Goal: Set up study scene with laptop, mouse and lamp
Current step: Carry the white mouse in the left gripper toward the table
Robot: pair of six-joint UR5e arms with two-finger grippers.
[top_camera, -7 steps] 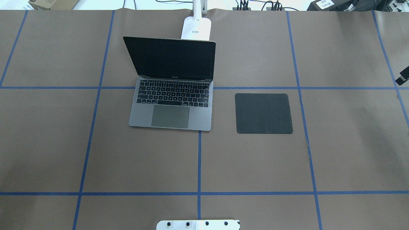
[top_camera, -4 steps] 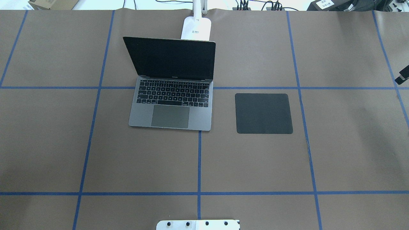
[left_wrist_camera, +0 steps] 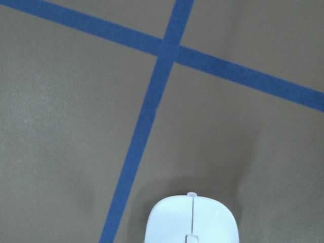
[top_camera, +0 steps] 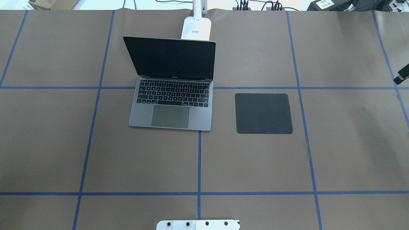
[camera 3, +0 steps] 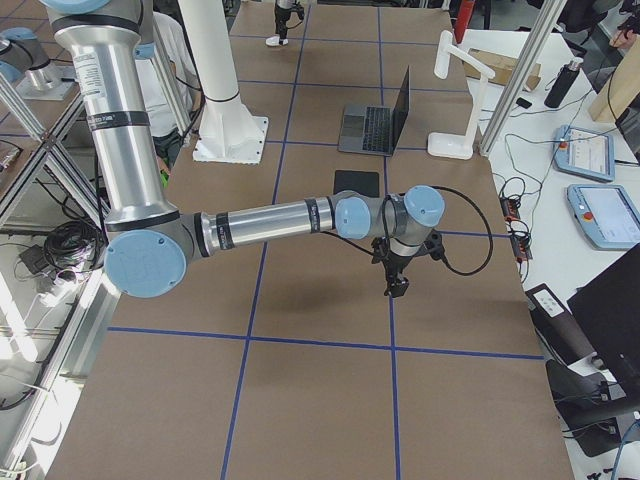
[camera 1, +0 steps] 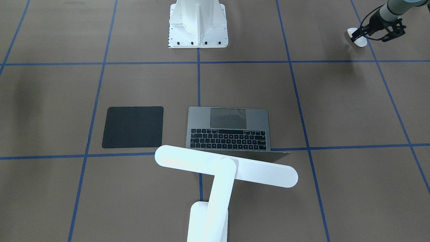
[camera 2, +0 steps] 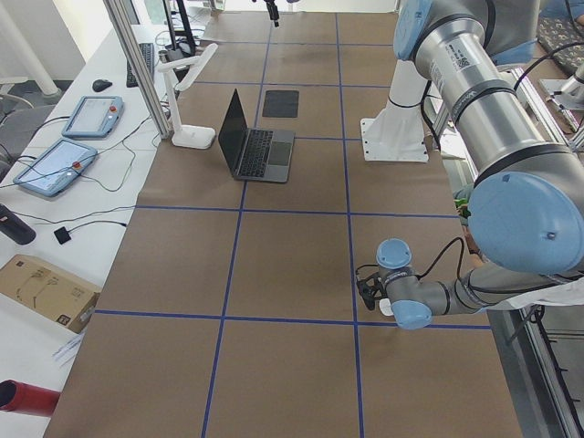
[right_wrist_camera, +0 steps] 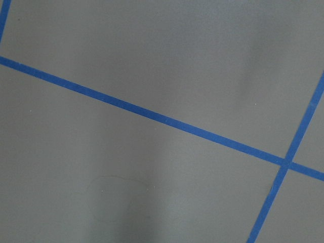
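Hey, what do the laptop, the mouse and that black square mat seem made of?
The laptop looks like matte grey metal, probably aluminium: even dull sheen, black keys. The mouse looks like glossy white plastic, with soft highlights and a thin centre seam. The mat is flat matte black, perhaps rubber or fabric; the pictures leave that open.

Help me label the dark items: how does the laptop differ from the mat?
The laptop stands open, screen raised; the mat lies wholly flat. The laptop is grey with black keys and a trackpad; the mat is plain and near black. The laptop's footprint is larger than the mat's. Both are rectangular with rounded corners and rest side by side, apart, on the table.
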